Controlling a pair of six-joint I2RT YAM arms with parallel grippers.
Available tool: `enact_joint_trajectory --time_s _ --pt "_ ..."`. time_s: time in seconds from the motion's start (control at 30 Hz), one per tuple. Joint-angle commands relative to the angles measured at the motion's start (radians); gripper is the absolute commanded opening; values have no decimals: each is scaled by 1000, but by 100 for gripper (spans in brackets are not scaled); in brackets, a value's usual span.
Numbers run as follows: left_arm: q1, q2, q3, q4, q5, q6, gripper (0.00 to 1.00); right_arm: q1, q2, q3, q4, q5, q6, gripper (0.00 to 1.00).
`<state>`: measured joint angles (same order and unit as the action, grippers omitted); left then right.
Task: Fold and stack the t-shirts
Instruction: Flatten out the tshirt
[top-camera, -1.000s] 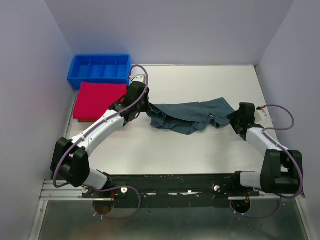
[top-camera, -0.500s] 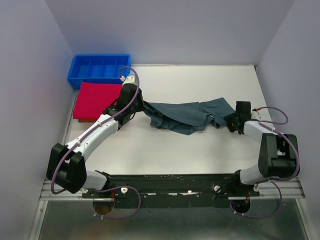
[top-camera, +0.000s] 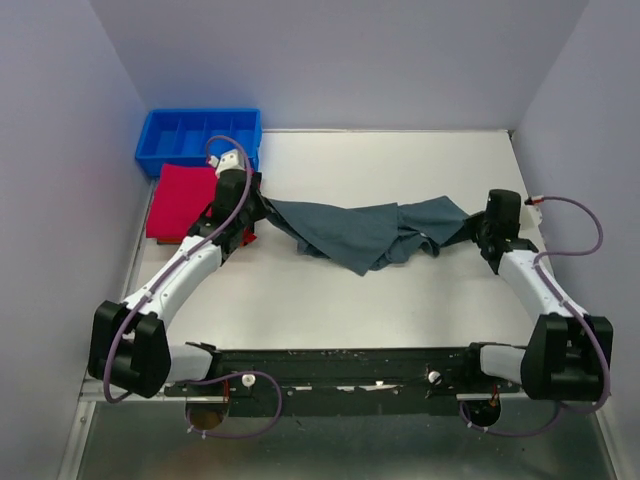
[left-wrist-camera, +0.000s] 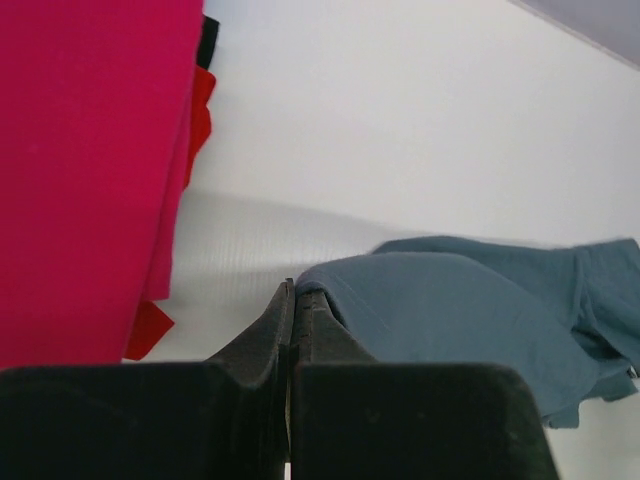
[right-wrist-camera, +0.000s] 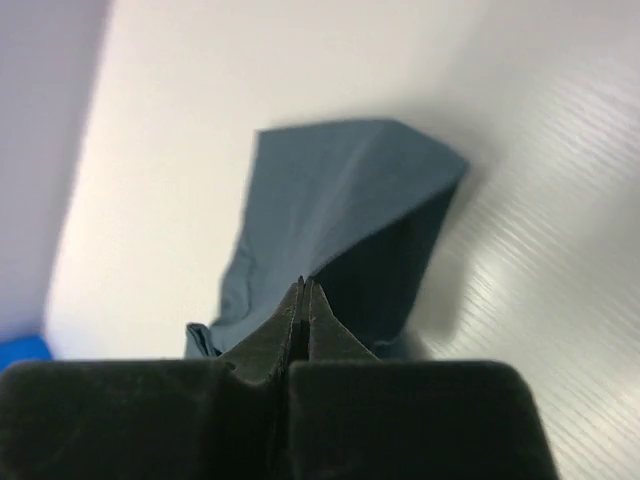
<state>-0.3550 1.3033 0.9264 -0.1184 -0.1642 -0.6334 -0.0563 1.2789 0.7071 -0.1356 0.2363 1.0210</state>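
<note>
Two pinches on one shirt right now. The left gripper (top-camera: 262, 204) is clamped fully closed on the left end of the grey shirt (top-camera: 360, 232). The right gripper (top-camera: 473, 230) is clamped closed on its right end, so the cloth is strung between them across the middle of the table (top-camera: 400, 160). In the wrist views both sets of jaws look pressed together with only a thin bit of fabric at the tips, so it's an edge grab, not a big handful. The shirt is bunched and twisted in the middle, sagging toward the near side, nowhere near flat.

The red shirt (top-camera: 183, 195) looks already folded into a neat rectangle at the far left, just in front of the blue tray (top-camera: 200, 140), with the left gripper right beside its edge.

My read: this is the spread-out step for the grey one, before any real fold. The next move probably needs both arms pulling apart and lifting together to get the twist out, then laying it down flat. The risk is the thin pinch slipping, or the left arm dragging the red one out of shape.
</note>
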Motion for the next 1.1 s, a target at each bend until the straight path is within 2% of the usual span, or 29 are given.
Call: enact_joint_trajectory --time_s 0.0,0.3,0.6,0.8,0.83,0.87,0.9,0.93,1.0,1.07 --pt "68 -73 -5 43 -23 -37 0 -7 -117 64 -39 78 -88 1" --pt "120 -162 43 14 -31 -71 0 -8 -256 218 -113 75 -165 1" --pt "171 -147 319 -153 -8 -48 0 -10 -257 512 -211 23 -240 1" --pt "182 -139 408 -210 90 -23 0 -16 -288 626 -297 -37 -280 1" --pt "183 -138 390 -210 116 -28 0 -13 -299 605 -323 -40 -260 5" --pt "182 -137 356 -199 133 -35 0 -16 -312 573 -329 -54 -246 19" --pt "182 -144 317 -179 152 -44 0 -13 -332 518 -323 -75 -242 46" --pt "182 -147 264 -152 163 -52 0 -13 -348 432 -302 -100 -236 67" --pt "182 -154 194 -130 163 -60 0 -14 -377 306 -242 -153 -246 75" --pt "182 -162 154 -125 161 -55 0 -13 -378 215 -222 -169 -246 76"
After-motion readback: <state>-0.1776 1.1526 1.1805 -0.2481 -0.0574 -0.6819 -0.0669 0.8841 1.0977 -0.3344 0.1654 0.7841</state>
